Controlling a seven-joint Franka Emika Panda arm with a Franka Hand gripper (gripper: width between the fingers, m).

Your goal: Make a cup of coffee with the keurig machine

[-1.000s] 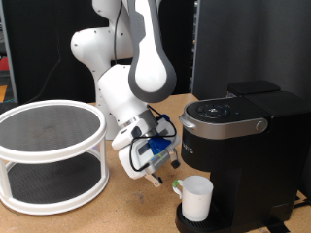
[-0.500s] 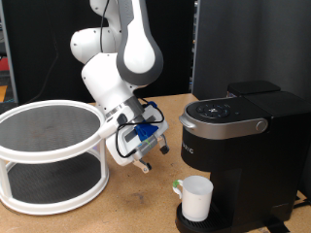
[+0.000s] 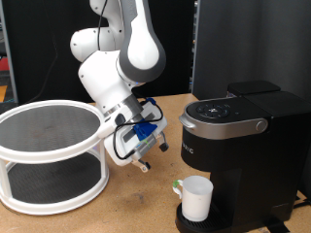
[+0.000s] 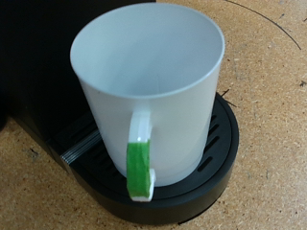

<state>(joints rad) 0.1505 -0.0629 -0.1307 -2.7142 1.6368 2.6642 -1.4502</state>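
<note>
The white cup (image 3: 197, 198) with a green handle stands upright and empty on the round drip base of the black keurig machine (image 3: 243, 136), under its closed lid. My gripper (image 3: 143, 163) hangs open and empty to the exterior view's left of the cup, a hand's width away and slightly above it. In the wrist view the cup (image 4: 144, 86) fills the picture, its handle (image 4: 141, 168) facing the camera, on the black drip base (image 4: 219, 158). The fingers do not show in the wrist view.
A white two-tier round rack (image 3: 49, 155) stands on the wooden table at the exterior view's left, close beside the arm. A dark panel stands behind the machine. Bare wooden tabletop (image 3: 126, 209) lies between the rack and the machine.
The gripper has pulled back from the cup's handle, moving to the exterior view's left and slightly up. The cup stays on the drip base.
</note>
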